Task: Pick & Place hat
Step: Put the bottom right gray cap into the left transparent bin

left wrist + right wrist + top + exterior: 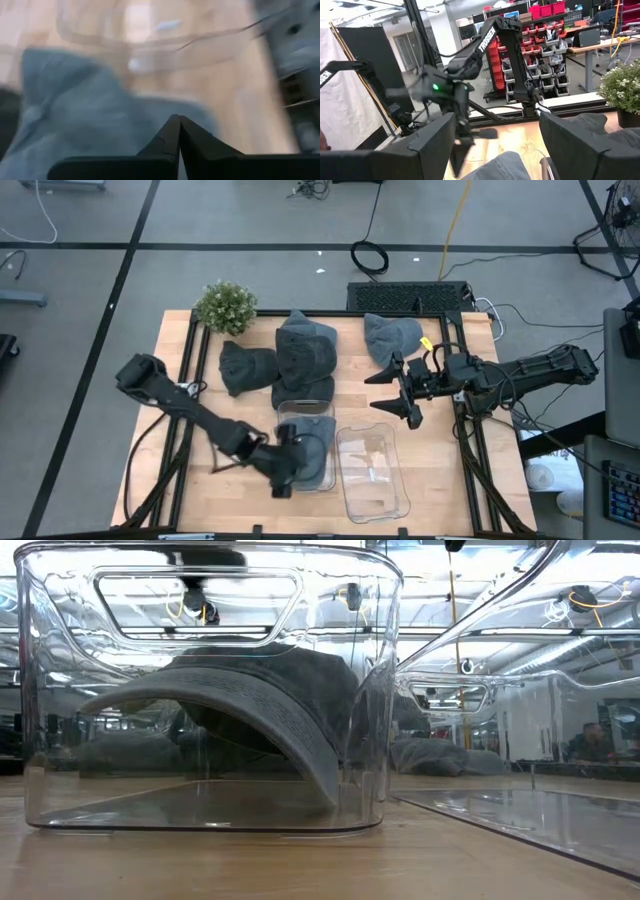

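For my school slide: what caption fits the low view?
A grey hat sits inside a clear bin on the wooden table.

This is a robotics lab or workshop. A wooden counter (440, 480) sits in a black metal frame (183, 365) on a grey concrete floor (250, 220) marked with dark tape lines, and loose cables (370, 255) trail across it. A wide black perforated box lies just beyond the counter's far edge. Beyond the counter stand racks of red and dark parts bins (542, 47), a workbench (600, 42) with a monitor (590, 36), and white curtain screens (340, 115). A person (590, 740) sits far off at the right. A small potted plant (225, 307) stands on the counter's far left corner.
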Controlling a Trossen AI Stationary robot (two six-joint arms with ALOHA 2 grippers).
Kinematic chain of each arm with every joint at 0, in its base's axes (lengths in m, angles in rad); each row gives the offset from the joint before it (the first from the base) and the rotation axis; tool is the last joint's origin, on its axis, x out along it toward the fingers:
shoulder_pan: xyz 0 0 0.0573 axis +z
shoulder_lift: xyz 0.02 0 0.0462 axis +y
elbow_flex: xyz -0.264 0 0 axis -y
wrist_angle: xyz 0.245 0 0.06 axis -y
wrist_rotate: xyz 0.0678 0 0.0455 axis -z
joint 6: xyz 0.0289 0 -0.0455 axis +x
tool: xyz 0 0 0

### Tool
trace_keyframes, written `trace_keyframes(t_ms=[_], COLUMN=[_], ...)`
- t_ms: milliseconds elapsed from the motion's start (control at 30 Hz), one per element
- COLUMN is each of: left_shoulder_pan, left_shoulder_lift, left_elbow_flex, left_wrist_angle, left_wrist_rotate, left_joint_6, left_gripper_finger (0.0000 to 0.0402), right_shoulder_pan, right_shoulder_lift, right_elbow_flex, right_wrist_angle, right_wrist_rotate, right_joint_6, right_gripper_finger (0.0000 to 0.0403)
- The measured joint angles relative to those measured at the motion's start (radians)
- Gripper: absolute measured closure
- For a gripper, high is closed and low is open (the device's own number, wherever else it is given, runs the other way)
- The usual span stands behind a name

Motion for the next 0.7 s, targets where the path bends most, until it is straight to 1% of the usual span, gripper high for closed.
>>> trace_keyframes(t_ms=[133, 300, 400, 500, 700], left_shoulder_pan=[0.037, 0.072, 0.084, 0.089, 0.075], left_shoulder_lift=[0.055, 0.119, 0.149, 0.145, 0.043], left_elbow_flex=[0.002, 0.002, 0.003, 0.003, 0.002], left_wrist_angle=[-0.035, -0.038, -0.038, -0.049, -0.120], left_wrist_rotate=[0.002, 0.095, 0.105, 0.104, 0.085], left_joint_6=[0.015, 0.009, 0.003, 0.005, -0.049], left_gripper_finger=[0.0397, 0.0398, 0.0397, 0.0398, 0.0399], right_shoulder_pan=[0.000, 0.000, 0.000, 0.000, 0.000], right_shoulder_lift=[0.000, 0.000, 0.000, 0.000, 0.000], right_elbow_flex=[0.000, 0.000, 0.000, 0.000, 0.000], right_wrist_angle=[-0.004, -0.003, -0.003, -0.003, -0.003], right_wrist_rotate=[0.000, 0.000, 0.000, 0.000, 0.000], right_joint_6=[0.000, 0.000, 0.000, 0.000, 0.000], right_gripper_finger=[0.0126, 0.0126, 0.0126, 0.0126, 0.0126])
